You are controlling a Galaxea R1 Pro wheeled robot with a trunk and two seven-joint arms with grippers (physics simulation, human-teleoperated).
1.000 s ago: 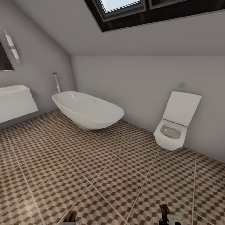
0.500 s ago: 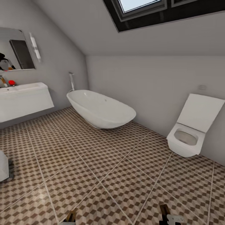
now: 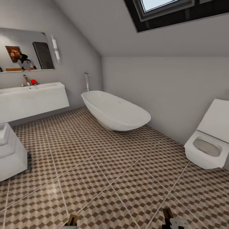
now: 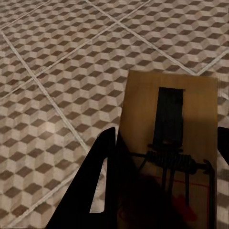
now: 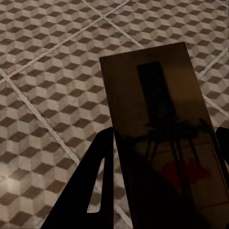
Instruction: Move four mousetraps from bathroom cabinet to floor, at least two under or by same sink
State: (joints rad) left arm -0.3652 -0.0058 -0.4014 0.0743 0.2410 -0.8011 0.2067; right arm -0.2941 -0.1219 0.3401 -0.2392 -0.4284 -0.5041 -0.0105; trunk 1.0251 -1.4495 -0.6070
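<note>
camera pan leftward; sink (image 3: 33, 100) partly visible

One tan mousetrap (image 4: 168, 138) sits between the left gripper's fingers; another mousetrap (image 5: 160, 124), seemingly shadowed, between the right's; white sink (image 3: 33, 100) hangs above the cube-patterned bathroom floor (image 3: 105, 178)

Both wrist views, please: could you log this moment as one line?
phase: carrying | left hand: shut on mousetrap | right hand: shut on second mousetrap | sink: ahead-left | below: bathroom floor
</note>
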